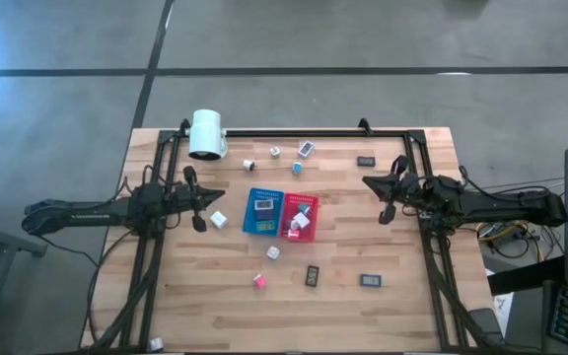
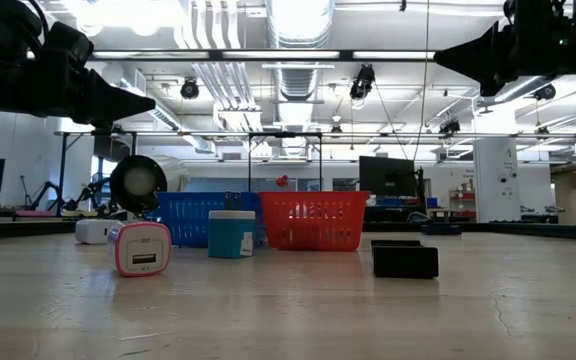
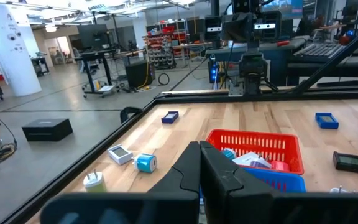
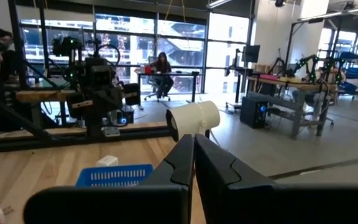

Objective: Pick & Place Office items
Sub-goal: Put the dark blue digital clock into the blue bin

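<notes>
Both dark arms reach level toward each other across the desk (image 1: pixel 383 296), left end effector (image 1: pixel 199 204) and right end effector (image 1: pixel 381 196) each raised above its surface, fingers pressed together, gripping nothing, well apart.

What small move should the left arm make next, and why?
Probably open the left claw and lower it toward the white cube just beside it. Both claws are shut and empty, the right claw waits far off, and this cube still lies outside the blue tray.
</notes>
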Action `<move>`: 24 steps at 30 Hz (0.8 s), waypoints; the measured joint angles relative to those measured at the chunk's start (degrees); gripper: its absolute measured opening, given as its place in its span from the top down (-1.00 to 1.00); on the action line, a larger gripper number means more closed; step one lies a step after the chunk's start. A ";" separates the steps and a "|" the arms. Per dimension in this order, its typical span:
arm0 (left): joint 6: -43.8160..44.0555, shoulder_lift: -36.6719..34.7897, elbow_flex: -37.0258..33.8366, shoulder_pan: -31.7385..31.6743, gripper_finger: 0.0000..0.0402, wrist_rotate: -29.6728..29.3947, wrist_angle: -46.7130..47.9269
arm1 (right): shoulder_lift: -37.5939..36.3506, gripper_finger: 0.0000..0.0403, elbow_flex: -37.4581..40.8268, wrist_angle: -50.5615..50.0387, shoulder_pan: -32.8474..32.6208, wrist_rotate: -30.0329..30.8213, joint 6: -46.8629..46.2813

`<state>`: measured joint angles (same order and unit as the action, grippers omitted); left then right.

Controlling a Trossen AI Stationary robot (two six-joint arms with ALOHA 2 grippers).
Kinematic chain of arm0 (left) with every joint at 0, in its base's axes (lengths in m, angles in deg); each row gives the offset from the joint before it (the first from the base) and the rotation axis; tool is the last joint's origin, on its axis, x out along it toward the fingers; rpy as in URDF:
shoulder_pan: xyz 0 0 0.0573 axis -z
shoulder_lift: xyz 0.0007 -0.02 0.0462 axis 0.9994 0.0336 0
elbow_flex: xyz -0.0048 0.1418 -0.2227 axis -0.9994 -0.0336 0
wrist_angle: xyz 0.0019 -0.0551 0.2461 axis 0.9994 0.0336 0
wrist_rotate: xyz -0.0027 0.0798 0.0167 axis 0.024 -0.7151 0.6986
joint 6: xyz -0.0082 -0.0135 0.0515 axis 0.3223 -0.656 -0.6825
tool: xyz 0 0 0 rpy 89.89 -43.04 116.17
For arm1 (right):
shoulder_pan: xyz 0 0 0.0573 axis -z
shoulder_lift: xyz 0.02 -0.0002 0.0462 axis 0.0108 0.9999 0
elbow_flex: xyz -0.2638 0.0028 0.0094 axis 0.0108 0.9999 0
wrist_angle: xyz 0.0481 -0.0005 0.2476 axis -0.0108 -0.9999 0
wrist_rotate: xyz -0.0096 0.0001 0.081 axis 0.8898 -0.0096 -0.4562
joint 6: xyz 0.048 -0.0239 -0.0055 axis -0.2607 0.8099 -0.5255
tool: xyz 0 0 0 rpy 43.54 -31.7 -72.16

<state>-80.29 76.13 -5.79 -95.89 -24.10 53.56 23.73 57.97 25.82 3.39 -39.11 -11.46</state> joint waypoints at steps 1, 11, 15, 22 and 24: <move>-0.22 0.00 -0.02 0.02 0.99 0.00 0.00 | 0.14 0.96 -0.04 -0.05 0.00 0.00 0.28; -0.41 -0.02 0.00 0.02 0.99 -0.74 0.00 | 4.36 0.96 -1.40 -1.73 0.02 -2.12 -3.22; -0.41 -0.01 -0.01 0.00 0.99 -0.74 0.00 | 7.01 0.96 -4.47 -7.66 0.02 -1.64 -5.36; -0.39 0.00 -0.02 0.00 0.99 -0.74 0.02 | 15.25 0.96 -11.49 -25.35 0.03 0.86 -11.91; -0.45 0.00 -0.01 0.01 0.99 -0.74 0.01 | 18.22 0.96 -12.84 -26.73 0.47 2.26 -13.41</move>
<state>-80.74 76.13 -5.80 -95.88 -24.84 53.57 41.95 45.13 -0.91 3.86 -36.84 -24.87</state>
